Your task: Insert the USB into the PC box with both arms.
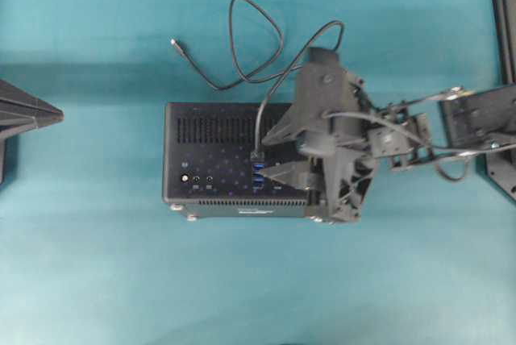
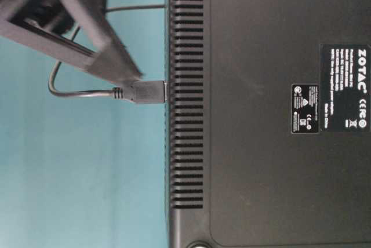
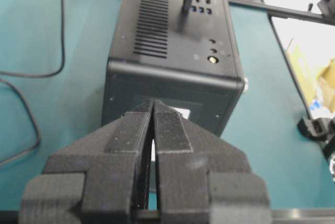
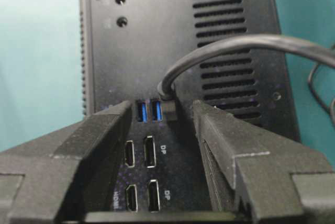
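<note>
The PC box [image 1: 230, 155] lies flat on the teal tabletop [image 1: 97, 264], port face upward, with its long axis running left to right in the overhead view. A vent grille occupies the far strip of that face. A column of blue ports [image 1: 258, 174] sits at about the centre.

The USB [image 1: 242, 47] has its dark rectangular plug [image 1: 256, 154] seated at the far end of the blue port column. The plug's long axis stands perpendicular to the port face, as the table-level view confirms [image 2: 148, 92]. From the plug the cable rises, bends over the vent grille, and loops across the tabletop beyond the box. Its free end, a small silver-tipped plug [image 1: 174, 42], rests on the tabletop, well apart from the box.

The right hand [image 1: 286, 155] hovers over the right part of the box. Its fingers [image 4: 94, 145] stand apart, one on each side of the seated plug. In the right wrist view neither finger touches the plug [image 4: 168, 110].

The left hand [image 3: 153, 114] is closed, fingers pressed together with nothing between them. It points at the short end wall of the box, well short of it and not touching it.
</note>
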{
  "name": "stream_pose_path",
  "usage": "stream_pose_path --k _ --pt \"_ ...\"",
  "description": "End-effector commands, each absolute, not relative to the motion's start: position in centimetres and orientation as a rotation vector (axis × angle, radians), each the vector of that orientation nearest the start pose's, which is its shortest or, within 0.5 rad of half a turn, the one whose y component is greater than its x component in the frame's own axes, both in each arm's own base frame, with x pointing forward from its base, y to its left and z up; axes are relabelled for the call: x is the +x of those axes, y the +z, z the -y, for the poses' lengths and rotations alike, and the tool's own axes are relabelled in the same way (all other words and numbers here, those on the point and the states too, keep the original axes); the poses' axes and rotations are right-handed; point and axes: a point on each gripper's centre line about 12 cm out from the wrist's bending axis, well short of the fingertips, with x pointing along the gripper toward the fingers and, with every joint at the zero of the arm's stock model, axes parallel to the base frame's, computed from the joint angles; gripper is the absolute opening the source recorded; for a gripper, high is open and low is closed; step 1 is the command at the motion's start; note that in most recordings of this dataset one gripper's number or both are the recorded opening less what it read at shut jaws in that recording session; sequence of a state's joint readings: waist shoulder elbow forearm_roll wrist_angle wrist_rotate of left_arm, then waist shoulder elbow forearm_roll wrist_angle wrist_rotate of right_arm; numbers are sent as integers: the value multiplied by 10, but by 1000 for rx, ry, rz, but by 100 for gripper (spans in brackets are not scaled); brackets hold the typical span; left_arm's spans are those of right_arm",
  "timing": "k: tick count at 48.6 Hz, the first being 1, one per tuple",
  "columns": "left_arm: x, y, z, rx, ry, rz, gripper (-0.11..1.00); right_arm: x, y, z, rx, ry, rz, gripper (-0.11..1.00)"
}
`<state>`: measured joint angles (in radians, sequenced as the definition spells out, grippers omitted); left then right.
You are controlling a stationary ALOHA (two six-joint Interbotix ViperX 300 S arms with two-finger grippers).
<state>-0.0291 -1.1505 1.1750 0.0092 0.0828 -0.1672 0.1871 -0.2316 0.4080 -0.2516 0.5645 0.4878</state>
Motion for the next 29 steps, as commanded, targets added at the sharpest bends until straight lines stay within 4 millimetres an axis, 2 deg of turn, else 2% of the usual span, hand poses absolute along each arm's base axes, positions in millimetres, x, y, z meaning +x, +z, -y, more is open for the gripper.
stream_pose_path --k 1,18,29 --pt "169 286 5 -155 -19 -103 0 360 321 -53 157 -38 -662 59" --pt "169 283 5 -158 -18 -109 0 327 338 -46 169 -30 -605 59" --pt "168 279 5 -158 -18 -117 0 312 336 -44 169 -28 -603 59"
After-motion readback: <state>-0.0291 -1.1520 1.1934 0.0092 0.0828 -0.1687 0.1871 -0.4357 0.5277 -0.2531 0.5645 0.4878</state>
